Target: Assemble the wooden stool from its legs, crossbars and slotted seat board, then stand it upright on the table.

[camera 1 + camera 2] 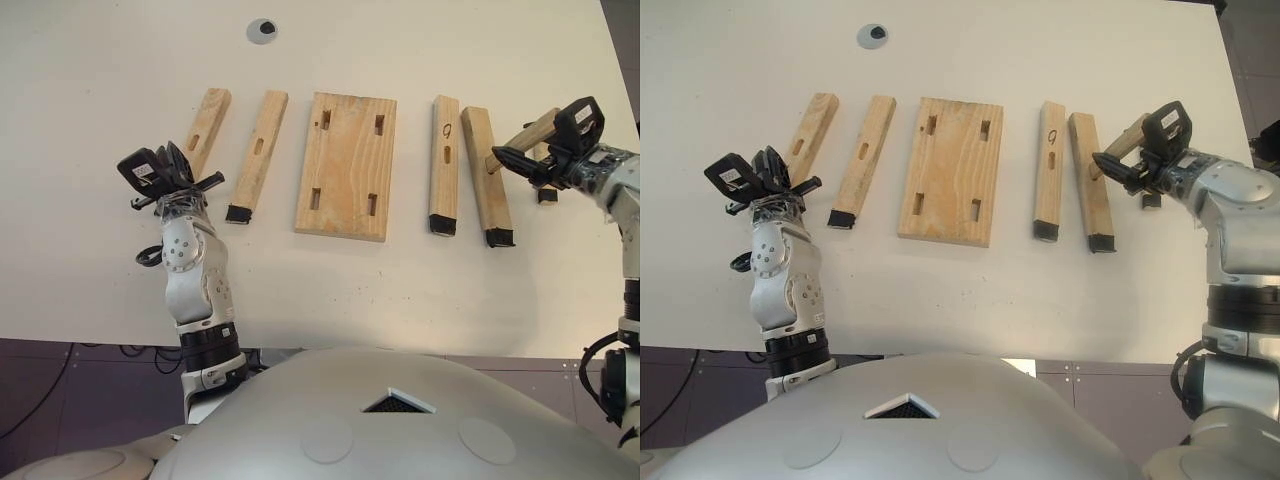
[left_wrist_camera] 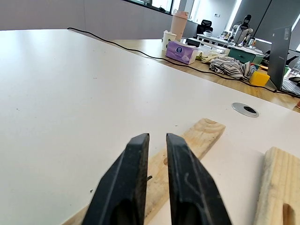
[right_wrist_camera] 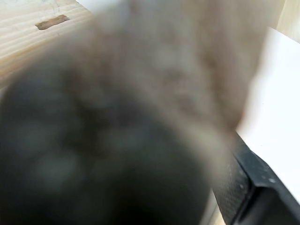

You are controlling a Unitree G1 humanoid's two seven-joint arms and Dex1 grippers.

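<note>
The slotted seat board (image 1: pixel 345 165) lies flat mid-table. Two legs lie to its left, the outer one (image 1: pixel 207 125) and the inner one (image 1: pixel 258 155), and two to its right, one (image 1: pixel 445 163) beside the board and one (image 1: pixel 488 176) farther out. My right gripper (image 1: pixel 507 158) is shut on a short crossbar (image 1: pixel 528 133), held slanted above the rightmost leg. A dark-tipped piece (image 1: pixel 547 195) shows beneath that hand. My left gripper (image 1: pixel 208 182) hovers over the near end of the far-left leg (image 2: pixel 197 138), fingers (image 2: pixel 136 154) almost together with nothing between them.
A round cable grommet (image 1: pixel 262 30) sits at the back of the white table (image 1: pixel 400 290). The table's front edge runs just below the parts. Beyond the far-left leg lies open tabletop; clutter on other desks stands far behind.
</note>
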